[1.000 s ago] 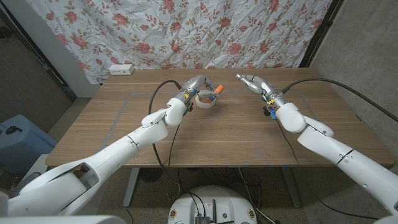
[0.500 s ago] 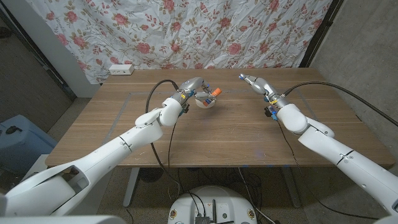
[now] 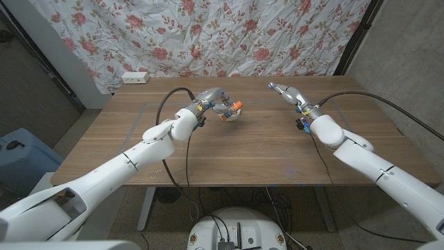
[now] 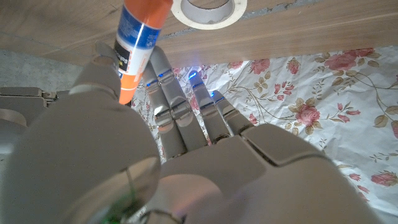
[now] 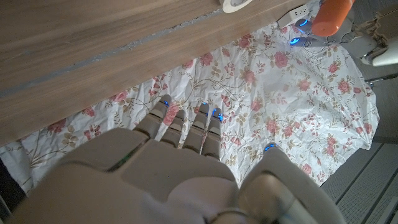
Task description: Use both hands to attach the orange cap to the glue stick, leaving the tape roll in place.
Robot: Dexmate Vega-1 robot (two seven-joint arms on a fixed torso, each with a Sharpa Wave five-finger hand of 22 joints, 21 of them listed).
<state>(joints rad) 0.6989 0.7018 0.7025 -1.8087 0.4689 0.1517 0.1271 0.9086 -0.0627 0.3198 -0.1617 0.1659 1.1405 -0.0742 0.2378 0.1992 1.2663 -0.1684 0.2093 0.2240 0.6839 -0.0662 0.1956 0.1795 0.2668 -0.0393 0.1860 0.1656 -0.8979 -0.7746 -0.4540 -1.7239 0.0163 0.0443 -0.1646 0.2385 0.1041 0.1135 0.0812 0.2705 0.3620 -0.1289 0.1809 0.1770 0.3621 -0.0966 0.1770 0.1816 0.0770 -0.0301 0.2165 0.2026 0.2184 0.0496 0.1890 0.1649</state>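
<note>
Fingers of the left hand gripped the glue stick, with its orange end pointing away from the palm and toward the right hand. From the left wrist, the glue stick ran out between the thumb and the other fingers, its blue and white label showing. The tape roll lay on the wooden table directly beneath the fingertips and the stick; the head view could not show whether stick and roll touched. From the left wrist the tape roll lay just beyond the stick's far end, its core hollow with nothing visible inside.

Fingers of the right hand were extended and slightly spread, held above the table near its far edge. They did not hold the orange cap; the right wrist view showed the fingers straight, with nothing between them.

A wide strip of bare tabletop separated the two hands. Beyond the fingertips of both hands, past the table's far edge, hung a floral curtain, and a white power strip sat near the far left corner.
</note>
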